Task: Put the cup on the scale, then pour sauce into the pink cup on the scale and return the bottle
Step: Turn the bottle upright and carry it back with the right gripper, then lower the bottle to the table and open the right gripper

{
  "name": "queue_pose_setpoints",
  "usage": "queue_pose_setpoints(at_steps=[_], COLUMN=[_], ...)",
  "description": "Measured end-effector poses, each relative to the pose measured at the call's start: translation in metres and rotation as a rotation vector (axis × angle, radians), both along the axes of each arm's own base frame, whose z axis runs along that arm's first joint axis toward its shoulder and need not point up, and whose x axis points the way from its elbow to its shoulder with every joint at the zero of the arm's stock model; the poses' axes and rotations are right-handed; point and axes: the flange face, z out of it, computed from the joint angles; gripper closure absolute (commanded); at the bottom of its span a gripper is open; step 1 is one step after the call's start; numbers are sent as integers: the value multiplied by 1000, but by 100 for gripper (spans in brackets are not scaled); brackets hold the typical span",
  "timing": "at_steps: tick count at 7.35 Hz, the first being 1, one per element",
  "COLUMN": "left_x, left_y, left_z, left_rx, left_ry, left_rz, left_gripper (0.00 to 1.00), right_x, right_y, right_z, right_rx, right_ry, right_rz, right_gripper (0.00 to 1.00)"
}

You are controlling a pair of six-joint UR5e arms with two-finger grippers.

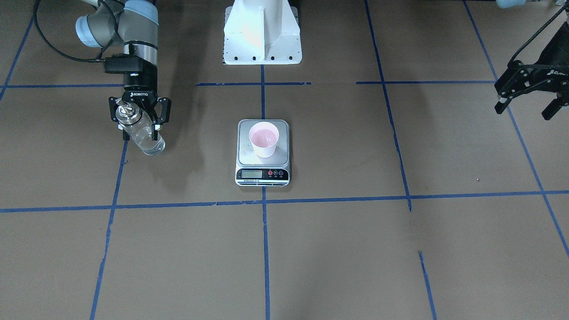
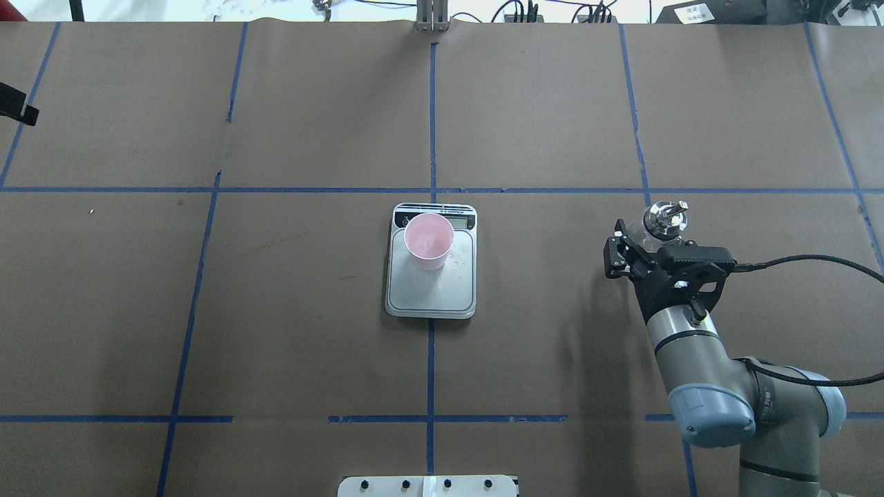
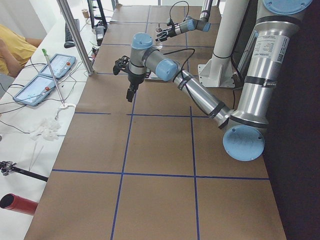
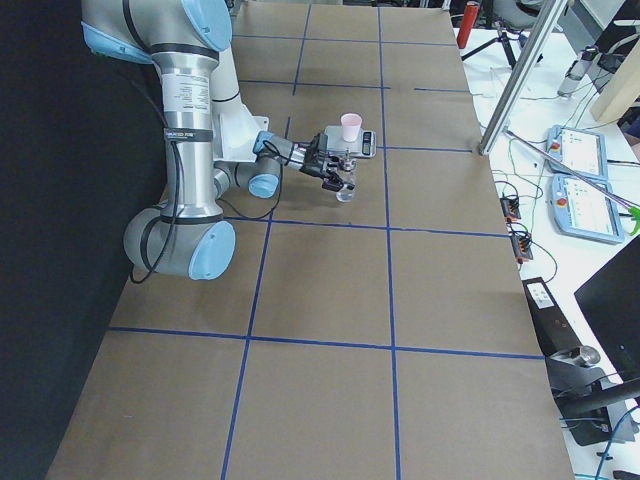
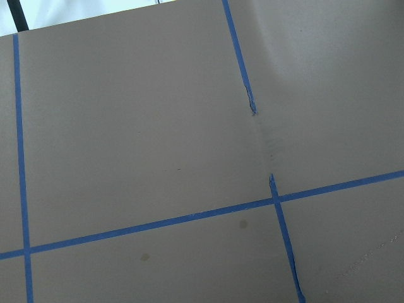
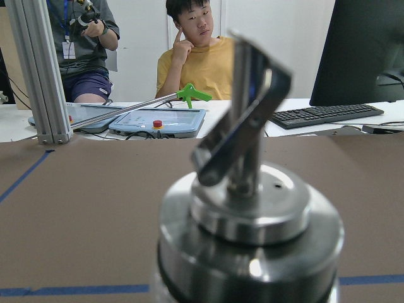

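You're looking at a brown table (image 2: 311,310) where the scale (image 2: 431,297) is sitting at the centre, carrying the pink cup (image 2: 429,239) upright on its steel platform. The right claw (image 1: 140,130) is clamping the glass bottle (image 1: 150,142), well apart from the scale on the robot's right side. The left claw (image 1: 526,109) is hanging with its fingers spread, holding nothing.

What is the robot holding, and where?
The right hand grips the bottle by its glass, just under the cap; the left hand holds nothing.
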Motion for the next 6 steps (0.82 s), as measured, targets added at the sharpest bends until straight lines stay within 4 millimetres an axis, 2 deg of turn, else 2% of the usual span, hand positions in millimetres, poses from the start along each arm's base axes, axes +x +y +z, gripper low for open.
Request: queue_pose_setpoints(at_steps=[2, 6], left_x=[-1, -2], left_y=[1, 2], left_z=[-1, -4], left_rx=[2, 7], left_ry=[1, 3], left_rz=[-2, -4], left_gripper=[0, 0], right_x=[1, -1], right_y=[-8, -9], right_z=[23, 35], right_rx=[-17, -29], right_ry=[18, 35], right_rz=[25, 23], right_gripper=[100, 100])
